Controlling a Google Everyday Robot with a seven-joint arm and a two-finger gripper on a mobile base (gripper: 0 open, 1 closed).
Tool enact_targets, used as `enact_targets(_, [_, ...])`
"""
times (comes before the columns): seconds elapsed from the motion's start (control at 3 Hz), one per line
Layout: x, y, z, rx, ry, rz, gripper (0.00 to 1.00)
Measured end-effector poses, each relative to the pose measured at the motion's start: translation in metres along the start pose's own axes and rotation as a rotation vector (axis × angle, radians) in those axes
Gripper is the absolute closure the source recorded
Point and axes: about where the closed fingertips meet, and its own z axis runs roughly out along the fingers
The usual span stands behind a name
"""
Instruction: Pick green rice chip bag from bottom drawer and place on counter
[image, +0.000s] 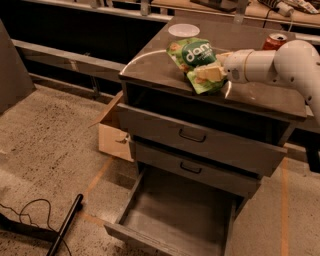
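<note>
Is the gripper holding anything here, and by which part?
Cannot be told. The gripper rests against the lower right edge of the crinkly light-green rice chip bag, which lies on the glossy grey-brown counter.

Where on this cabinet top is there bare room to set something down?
Bare: the front-left corner of the glossy grey-brown counter, left of the crinkly light-green chip bag, and the front-right strip under the white arm. Crowded: the middle, where the gripper meets the bag, and the back with the white round bowl and red soda can.
</note>
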Motion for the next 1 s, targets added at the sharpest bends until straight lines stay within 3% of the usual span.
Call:
enact_targets(0.33, [0.005, -0.002, -0.006, 0.045, -0.001, -0.006, 0.0])
enact_targets(1.0, [0.004, 0.003, -0.051, 0.153, -0.012, -0.019, 0.0])
